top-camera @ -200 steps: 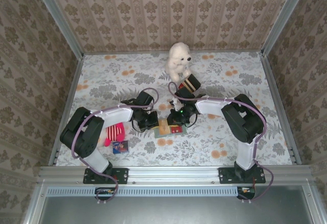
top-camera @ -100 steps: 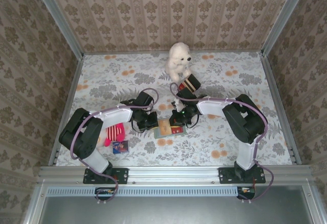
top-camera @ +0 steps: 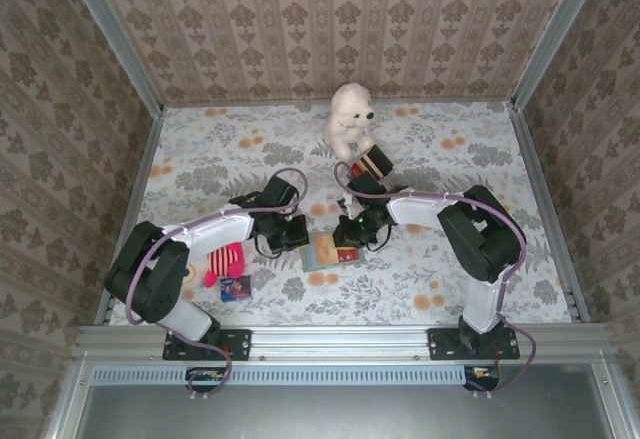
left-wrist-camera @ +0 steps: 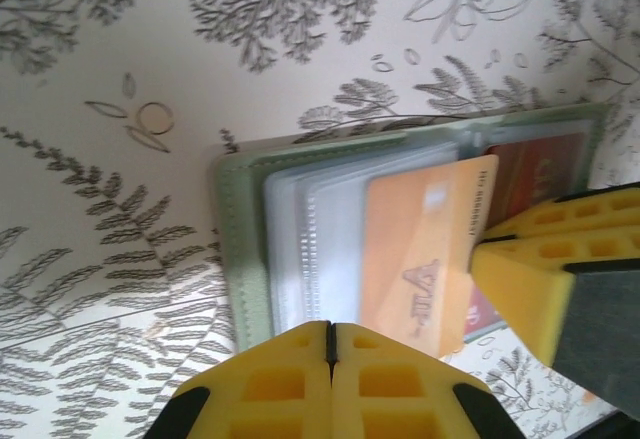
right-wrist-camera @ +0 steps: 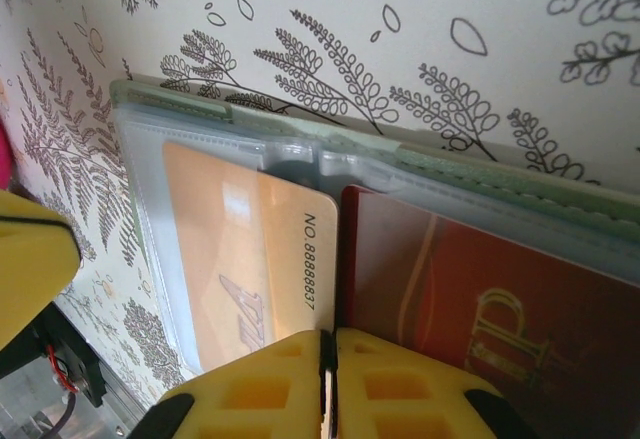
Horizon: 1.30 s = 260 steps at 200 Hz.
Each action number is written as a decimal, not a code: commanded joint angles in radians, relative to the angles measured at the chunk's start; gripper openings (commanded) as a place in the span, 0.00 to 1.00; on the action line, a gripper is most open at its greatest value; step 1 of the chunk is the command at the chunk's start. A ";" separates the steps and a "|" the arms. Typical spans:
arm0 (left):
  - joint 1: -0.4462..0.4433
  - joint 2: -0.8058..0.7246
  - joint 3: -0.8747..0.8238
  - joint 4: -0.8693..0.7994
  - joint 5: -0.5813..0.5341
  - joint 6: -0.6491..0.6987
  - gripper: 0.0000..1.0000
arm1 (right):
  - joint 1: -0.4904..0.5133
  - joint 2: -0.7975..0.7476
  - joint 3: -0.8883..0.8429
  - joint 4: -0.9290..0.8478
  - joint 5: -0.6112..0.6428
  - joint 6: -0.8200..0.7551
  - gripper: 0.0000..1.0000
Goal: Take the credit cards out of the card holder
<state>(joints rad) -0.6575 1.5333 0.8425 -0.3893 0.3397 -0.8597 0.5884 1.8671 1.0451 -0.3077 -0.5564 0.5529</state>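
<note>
Card holder lies open on the bench, centre of the top view. Orange card sits tilted in a clear pocket, red card beside it. Left gripper fingers together at the holder's edge. Right gripper fingers together over the cards.

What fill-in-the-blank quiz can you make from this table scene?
The thin plastic card numbered 8888837 is ____. The glossy plastic card beside it is dark ____. Both sit in an open, flat folding card holder whose cover is sage-____. The fluffy toy animal at the far side of the table is ____.
Missing: orange; red; green; white.
</note>
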 commanded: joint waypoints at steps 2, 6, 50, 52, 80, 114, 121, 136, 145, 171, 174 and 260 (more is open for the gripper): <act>-0.018 0.022 0.028 0.026 0.013 0.014 0.00 | -0.006 0.010 -0.010 -0.039 0.026 -0.002 0.16; -0.021 0.032 0.031 0.029 0.018 0.014 0.00 | -0.006 0.011 -0.011 -0.039 0.025 -0.001 0.17; -0.044 0.102 0.043 0.021 -0.019 0.010 0.00 | -0.006 0.017 -0.009 -0.032 0.013 0.002 0.24; -0.044 0.104 0.041 0.022 -0.022 0.009 0.00 | -0.006 0.018 -0.008 -0.031 0.013 0.002 0.25; -0.045 0.116 0.007 0.028 -0.031 0.000 0.00 | -0.006 0.028 -0.003 -0.030 0.005 0.003 0.25; -0.047 0.117 -0.018 0.007 -0.042 0.003 0.00 | -0.006 0.035 -0.014 0.007 -0.026 0.007 0.25; -0.047 0.117 -0.022 0.006 -0.042 0.004 0.00 | -0.006 0.035 -0.015 0.015 -0.030 0.008 0.25; -0.046 0.120 -0.031 0.006 -0.041 0.005 0.00 | -0.006 0.038 -0.015 0.021 -0.037 0.011 0.25; -0.047 0.123 -0.034 0.005 -0.039 0.005 0.00 | -0.006 0.041 -0.014 0.027 -0.044 0.014 0.25; -0.048 0.122 -0.042 0.007 -0.039 0.002 0.00 | -0.006 0.053 -0.011 0.035 -0.054 0.018 0.24; -0.048 0.122 -0.042 0.007 -0.039 0.002 0.00 | -0.006 0.053 -0.011 0.035 -0.055 0.018 0.22; -0.048 0.090 0.001 -0.030 -0.045 0.007 0.05 | -0.046 -0.038 -0.035 -0.027 -0.046 -0.067 0.00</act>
<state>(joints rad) -0.6998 1.6276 0.8452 -0.3241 0.3321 -0.8600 0.5632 1.8801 1.0420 -0.2886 -0.6147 0.5285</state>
